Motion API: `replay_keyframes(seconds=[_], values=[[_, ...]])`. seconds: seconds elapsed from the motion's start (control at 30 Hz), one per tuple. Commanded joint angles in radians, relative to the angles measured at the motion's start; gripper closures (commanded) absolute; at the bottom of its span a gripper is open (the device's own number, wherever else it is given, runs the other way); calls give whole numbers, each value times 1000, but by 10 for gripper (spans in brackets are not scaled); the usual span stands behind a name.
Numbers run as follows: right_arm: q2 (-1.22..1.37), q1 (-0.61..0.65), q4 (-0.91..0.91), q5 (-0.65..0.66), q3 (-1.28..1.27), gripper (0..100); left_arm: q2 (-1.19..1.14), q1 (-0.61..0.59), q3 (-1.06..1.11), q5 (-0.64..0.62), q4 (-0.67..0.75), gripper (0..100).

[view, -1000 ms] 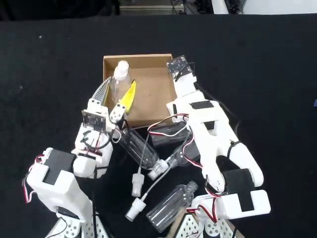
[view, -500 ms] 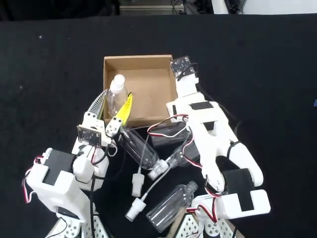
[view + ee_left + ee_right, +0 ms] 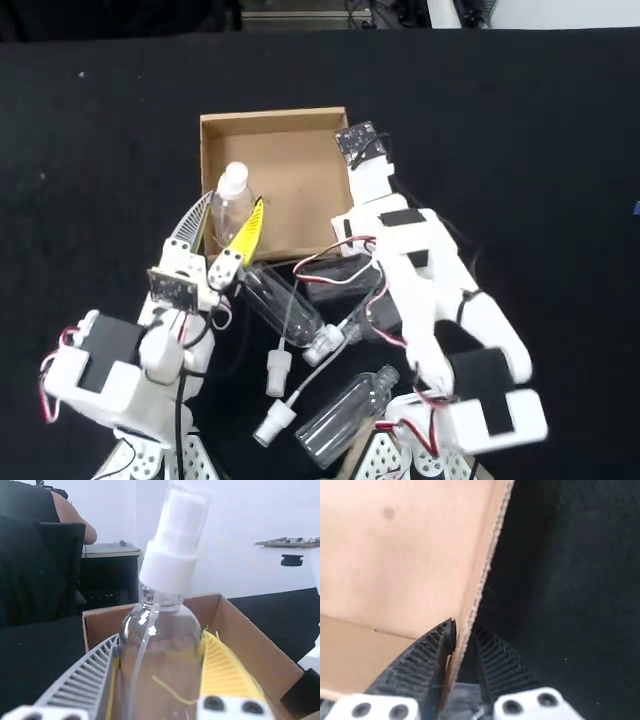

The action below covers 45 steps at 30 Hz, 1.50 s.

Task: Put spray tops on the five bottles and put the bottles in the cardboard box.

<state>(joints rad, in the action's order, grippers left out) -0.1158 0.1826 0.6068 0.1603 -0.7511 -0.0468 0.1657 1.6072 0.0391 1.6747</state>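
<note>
We find the left gripper point(image 3: 231, 205), clamped on the capped bottle point(image 3: 159, 645), drawn nearer inside the cardboard box point(image 3: 275, 116), whose right wall the right gripper point(image 3: 464, 628) pinches; release remains.

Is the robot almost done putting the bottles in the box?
Not nearly. No bottle rests in the cardboard box yet. The left gripper holds one capped bottle over it while the right gripper pinches the box wall. Other bottles lie on the table near loose spray tops, so most capping and packing remains.
</note>
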Motion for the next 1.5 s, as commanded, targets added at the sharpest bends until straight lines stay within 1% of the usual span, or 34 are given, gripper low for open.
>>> replay_keyframes(seconds=[0.0, 0.2, 0.33, 0.47, 0.53, 0.63, 0.7, 0.87, 1.07, 1.1, 1.17, 1.27, 1.47], values=[[-119, 23, 31, 0, -2, 988, 87, -1, 33, -6, 28, 968], [-124, 21, 29, 0, -24, 988, 89, 1, -1, -6, 26, 968], [-127, 18, -20, 0, -65, 988, 100, -1, -47, -6, -69, 968], [-133, 17, -52, 0, -70, 984, 100, -18, -151, -6, -123, 968], [-133, 17, -51, 0, -56, 944, 91, -38, -223, -6, -175, 968], [-133, 21, -60, 0, -53, 853, 89, -59, -318, -6, -302, 968], [-133, 23, -69, 0, -51, 820, 89, -59, -375, -6, -345, 968], [-140, 15, -95, -6, -53, 819, 68, -59, -467, -6, -353, 968], [-286, 18, -97, -8, -136, 819, -124, -94, -599, -5, -342, 969], [-314, 21, -97, -8, -154, 819, -155, -99, -622, -5, -334, 969], [-357, 21, -97, -8, -185, 819, -222, -99, -661, -5, -276, 970], [-390, 21, -143, -8, -240, 819, -305, -94, -702, -5, -206, 970], [-397, 17, -172, -3, -269, 819, -417, -93, -754, -5, -203, 970]])
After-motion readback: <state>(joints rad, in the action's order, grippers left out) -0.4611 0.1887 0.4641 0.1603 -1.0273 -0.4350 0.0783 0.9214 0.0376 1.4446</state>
